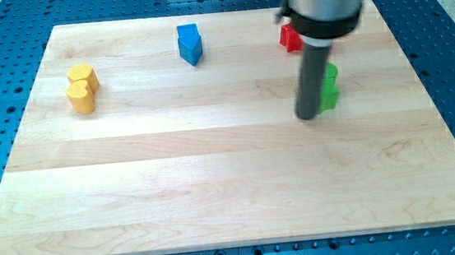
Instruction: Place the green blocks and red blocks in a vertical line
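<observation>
A red block [289, 37] lies near the view's top right, partly hidden behind the arm's grey body. Below it, green block material [329, 85] shows to the right of the rod; the rod hides its left part, so I cannot tell if it is one block or two. My tip [307, 116] rests on the board just left of the green, touching or nearly touching it. The red and the green lie roughly one above the other.
Two blue blocks lie together at the view's top, left of centre. Two yellow blocks [82, 88] sit together at the upper left. The wooden board [216, 186] lies on a blue perforated table.
</observation>
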Motion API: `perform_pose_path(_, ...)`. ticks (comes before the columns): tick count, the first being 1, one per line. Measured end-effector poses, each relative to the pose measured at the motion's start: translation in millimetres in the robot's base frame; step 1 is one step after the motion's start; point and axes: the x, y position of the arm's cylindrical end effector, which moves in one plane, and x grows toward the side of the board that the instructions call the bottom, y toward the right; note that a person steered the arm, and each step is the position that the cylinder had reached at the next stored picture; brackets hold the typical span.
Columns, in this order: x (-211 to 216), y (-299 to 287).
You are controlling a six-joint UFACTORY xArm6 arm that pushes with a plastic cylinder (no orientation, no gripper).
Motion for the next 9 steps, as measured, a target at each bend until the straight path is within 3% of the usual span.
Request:
perform_pose_path(1, 46.2, -4.8)
perform_pose_path(2, 38.9, 58.3)
perform_pose_path(4, -118.9, 115.2)
perform_pose_path(6, -211.4, 85.6)
perform_pose_path(7, -196.2, 38.6)
perform_pose_path(9, -169.3, 80.9)
